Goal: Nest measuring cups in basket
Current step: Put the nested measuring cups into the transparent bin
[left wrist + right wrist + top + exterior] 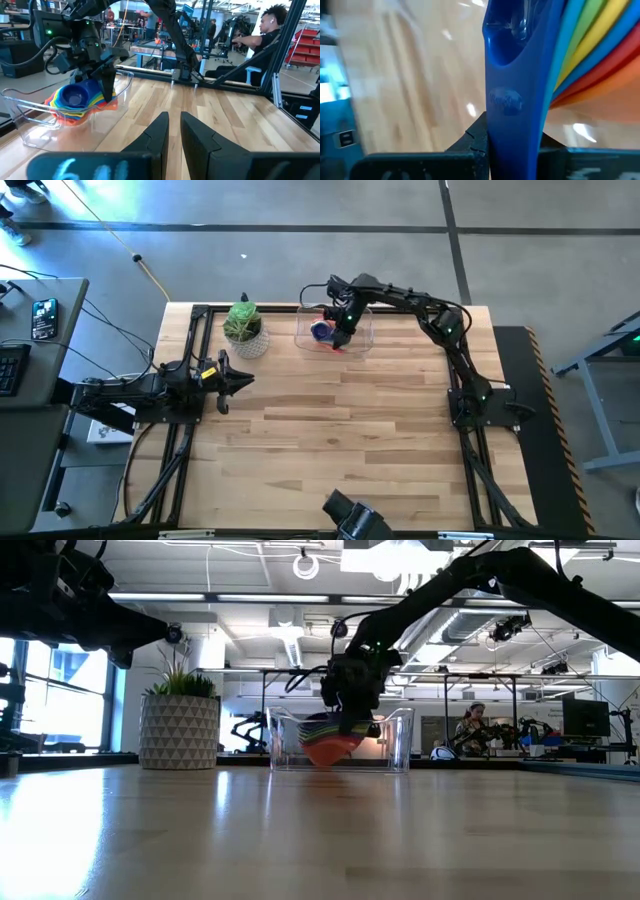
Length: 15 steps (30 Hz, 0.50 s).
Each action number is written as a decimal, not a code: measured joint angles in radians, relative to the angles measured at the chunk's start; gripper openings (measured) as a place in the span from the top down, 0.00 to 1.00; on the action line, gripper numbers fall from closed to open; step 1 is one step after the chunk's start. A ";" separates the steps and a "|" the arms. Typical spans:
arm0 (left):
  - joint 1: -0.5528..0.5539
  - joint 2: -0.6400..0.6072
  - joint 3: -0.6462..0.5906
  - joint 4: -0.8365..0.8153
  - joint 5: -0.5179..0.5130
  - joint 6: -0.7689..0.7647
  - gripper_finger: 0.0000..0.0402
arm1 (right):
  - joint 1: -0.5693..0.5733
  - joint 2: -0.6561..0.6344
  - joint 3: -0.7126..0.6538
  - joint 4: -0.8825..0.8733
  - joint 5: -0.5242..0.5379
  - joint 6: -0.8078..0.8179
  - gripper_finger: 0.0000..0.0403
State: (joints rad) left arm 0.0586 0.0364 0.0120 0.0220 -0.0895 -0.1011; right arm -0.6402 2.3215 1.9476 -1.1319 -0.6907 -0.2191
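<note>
The measuring cups sit nested as one tilted rainbow stack inside the clear basket at the table's far middle. The dark blue cup is innermost, with light blue, green, yellow, red and orange shells around it. In the low view the stack shows through the basket wall. My right gripper reaches down into the basket and is shut on the blue cup. My left gripper waits partly open at the table's left side, facing the basket. My right gripper pinches the blue cup's flat handle between its two fingers. The fingers come from above, pointing down into the basket, and lie along the handle. The cup sits tilted in the nested stack; whether the stack rests on the basket floor I cannot tell.
A whitish patterned pot with a green plant stands just left of the basket at the far edge. The wooden tabletop stretches bare toward the near edge. People sit at desks in the room beyond the table.
</note>
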 joint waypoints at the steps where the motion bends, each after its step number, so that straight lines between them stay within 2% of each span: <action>1: 0.000 0.000 0.000 0.000 0.000 0.000 0.91 | 0.002 0.000 0.000 0.004 -0.016 0.000 0.93; 5: 0.000 0.000 0.000 0.000 0.000 0.000 0.91 | 0.007 0.000 0.000 0.004 -0.013 0.000 0.92; 10: 0.000 0.000 0.000 0.000 0.000 0.000 0.91 | 0.006 0.015 0.000 -0.008 0.006 0.009 0.85; 15: 0.000 0.000 0.000 0.000 0.000 0.000 0.91 | 0.007 0.023 0.000 -0.014 -0.002 0.008 0.85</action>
State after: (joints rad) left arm 0.0584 0.0364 0.0120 0.0219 -0.0895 -0.1013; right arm -0.6331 2.3444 1.9476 -1.1459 -0.6925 -0.2108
